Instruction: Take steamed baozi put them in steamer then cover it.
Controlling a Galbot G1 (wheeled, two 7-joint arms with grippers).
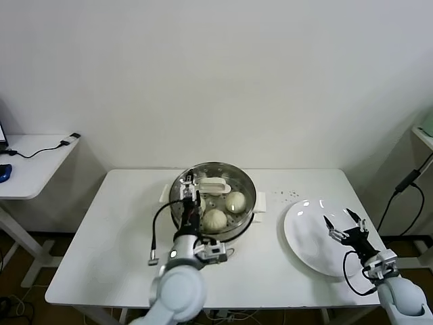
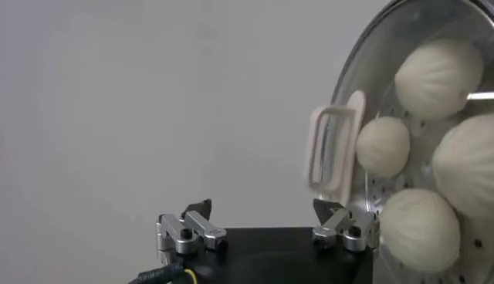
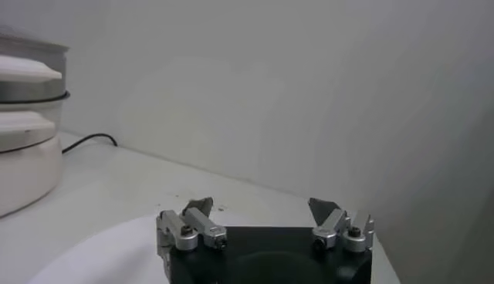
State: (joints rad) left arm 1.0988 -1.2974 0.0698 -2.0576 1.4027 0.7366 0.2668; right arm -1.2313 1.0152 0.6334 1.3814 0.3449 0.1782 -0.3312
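Four steamed baozi [image 2: 438, 76] under cover [image 2: 333, 150], apparently just beyond left gripper [image 2: 266, 224]

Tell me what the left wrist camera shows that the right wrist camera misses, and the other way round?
Only the left wrist view: the steamed baozi under the glass cover, its white handle, and the open left gripper. Only the right wrist view: the white plate, the open right gripper, and the steamer from outside. Both share the white wall.
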